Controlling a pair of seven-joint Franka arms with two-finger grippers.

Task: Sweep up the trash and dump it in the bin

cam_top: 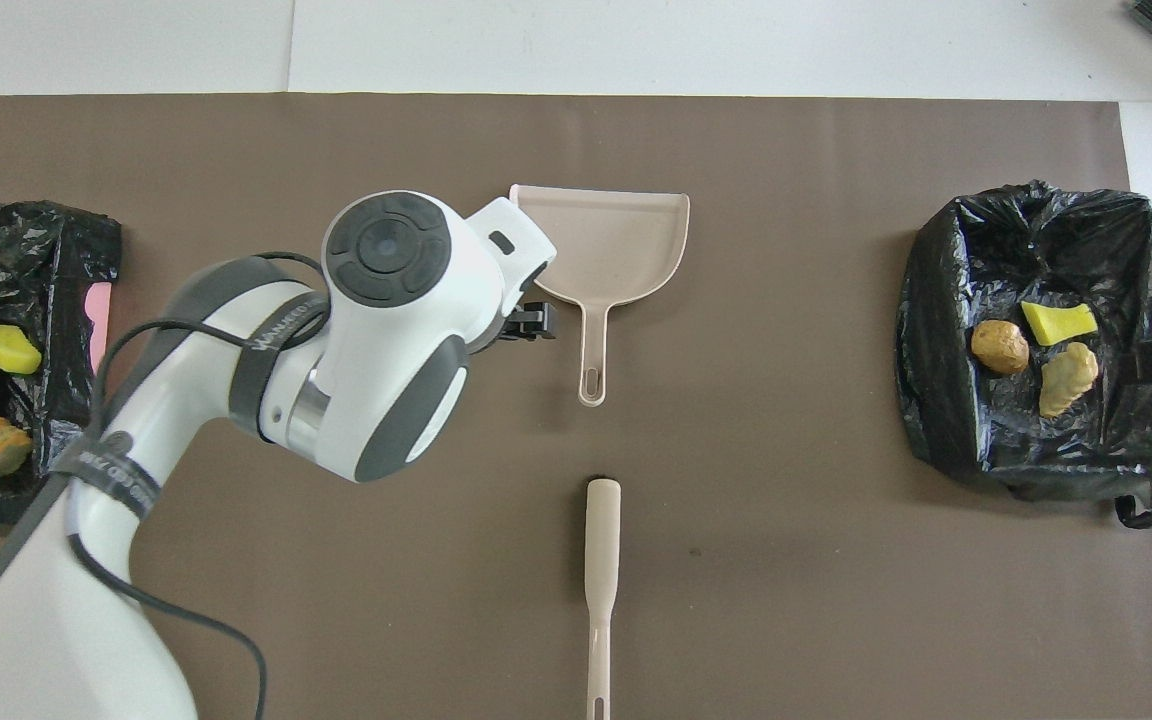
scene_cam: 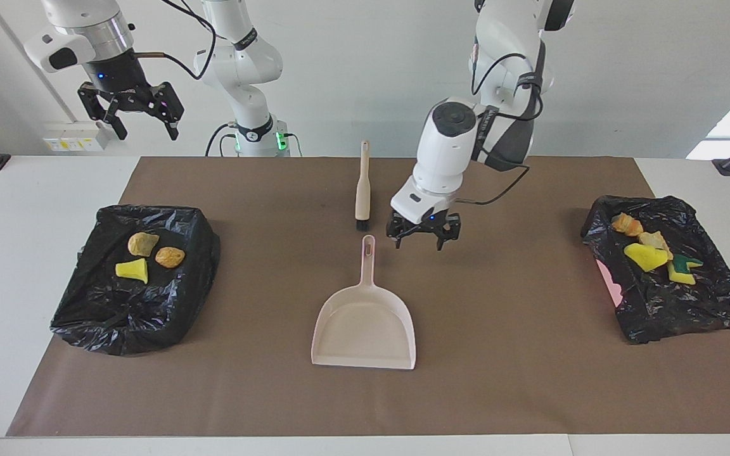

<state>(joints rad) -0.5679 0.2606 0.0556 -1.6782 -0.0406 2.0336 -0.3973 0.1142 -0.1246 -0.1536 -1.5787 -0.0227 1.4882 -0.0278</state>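
nearest the robots, brush [scene_cam: 362,183] lies flat on the brown mat [scene_cam: 498,380], handle toward the robots, bristles toward the dustpan, untouched

just farther out, left gripper [scene_cam: 422,233] hangs low over bare mat beside the dustpan handle, toward the left arm's end, fingers spread, holding nothing

right gripper [scene_cam: 129,111] waits high over the right arm's end of the table, fingers apart, empty

dustpan [scene_cam: 365,323] sits flat mid-mat, handle toward the robots, mouth pointing away, pan empty, nothing touching it

trash: none loose on the mat. three lumps [scene_cam: 147,254] (one yellow wedge, two tan-brown chunks) rest in the black-bagged bin [scene_cam: 130,316] at the right arm's end. the other pieces [scene_cam: 650,250] (yellow wedges, bread-like chunks) rest in the second bagged bin [scene_cam: 688,304] at the left arm's end; a green-backed sponge piece among them

step in hand, as judged: both tools set down, trash all binned, so the task looks finished or very nearly, left arm clear of the dustpan

next move calls for: a lift of the left gripper straight up and off toward its own end, wide of the dustpan handle so it doesn't nudge it; no re-grip seems needed
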